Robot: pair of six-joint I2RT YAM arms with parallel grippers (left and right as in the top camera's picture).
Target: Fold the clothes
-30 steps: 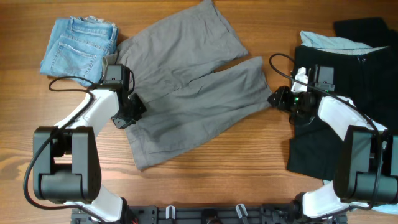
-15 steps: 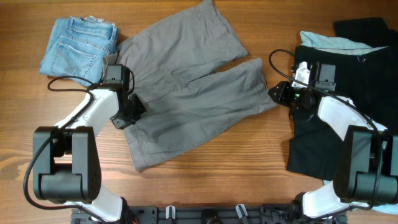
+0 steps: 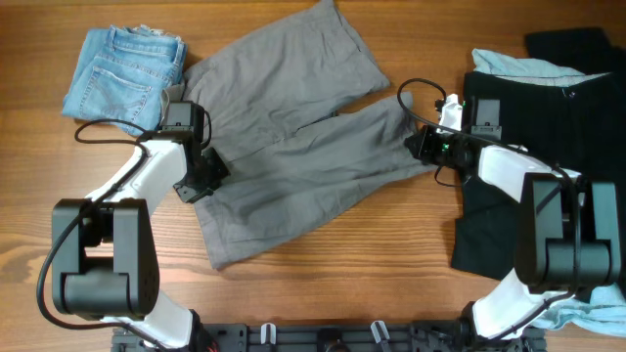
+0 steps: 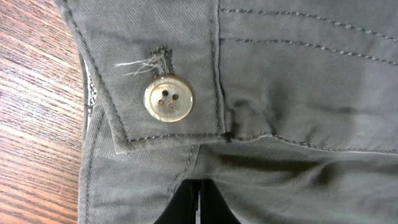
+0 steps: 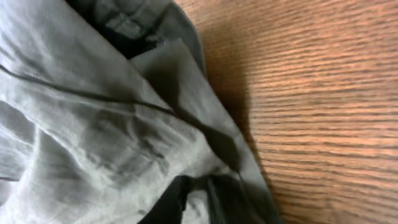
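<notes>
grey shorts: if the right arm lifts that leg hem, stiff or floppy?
Probably floppy: the grey shorts wrinkle and bunch at the right gripper. The waistband with its button looks doubled and stitched, so likely a bit firmer and heavier.

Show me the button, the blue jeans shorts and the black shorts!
Round pale button (image 4: 168, 98), left wrist view, its holed centre.
Folded blue denim shorts (image 3: 119, 81), overhead view, back pocket.
Black cloth shorts (image 3: 484, 235), overhead view, lower left area.
</notes>
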